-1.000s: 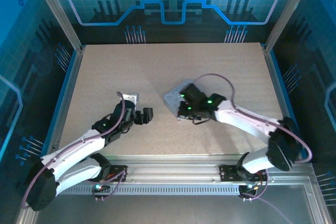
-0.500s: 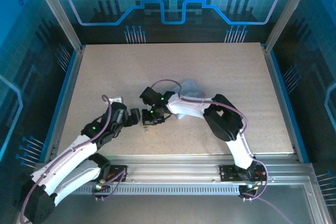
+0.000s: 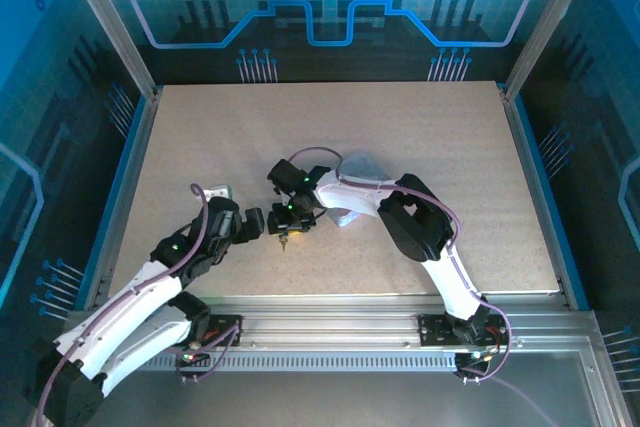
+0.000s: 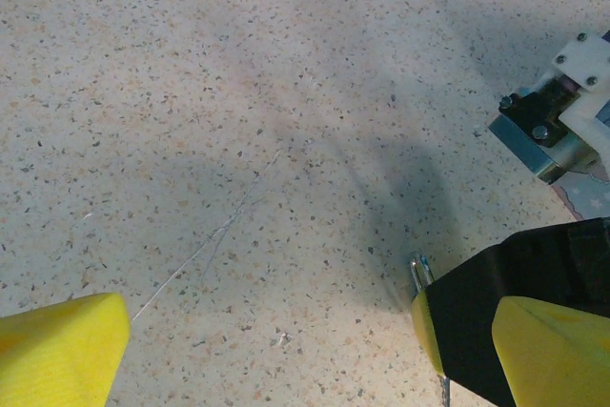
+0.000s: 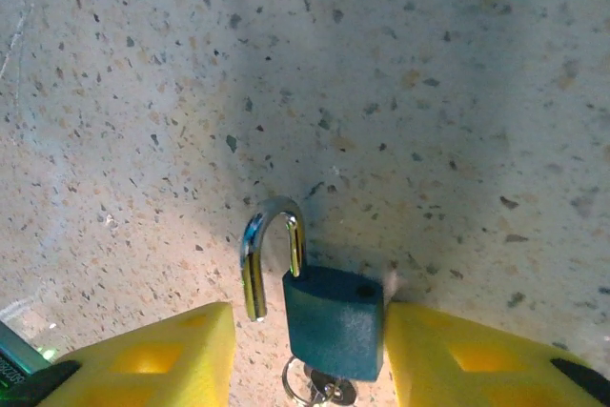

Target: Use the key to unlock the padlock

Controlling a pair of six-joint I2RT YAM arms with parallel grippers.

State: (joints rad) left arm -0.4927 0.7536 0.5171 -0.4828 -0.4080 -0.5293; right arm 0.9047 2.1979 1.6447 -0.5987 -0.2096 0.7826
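A small blue padlock rests on the speckled table between the yellow fingers of my right gripper. Its silver shackle is swung out, one leg free of the body. The key sticks in the bottom of the padlock with a small ring on it. The right jaws stand open: the right finger is against the padlock body and the left finger is apart from it. From above, the padlock lies just below the right gripper. My left gripper is open beside it, and its view catches the shackle.
A pale tin lies on the table under the right arm's forearm. The right arm reaches left across the table's middle. Raised metal rails edge the table on the left, the right and at the front.
The right arm swung left from the tin to the table's middle, close to the left gripper, and its jaws opened from shut. The left arm drew back slightly.
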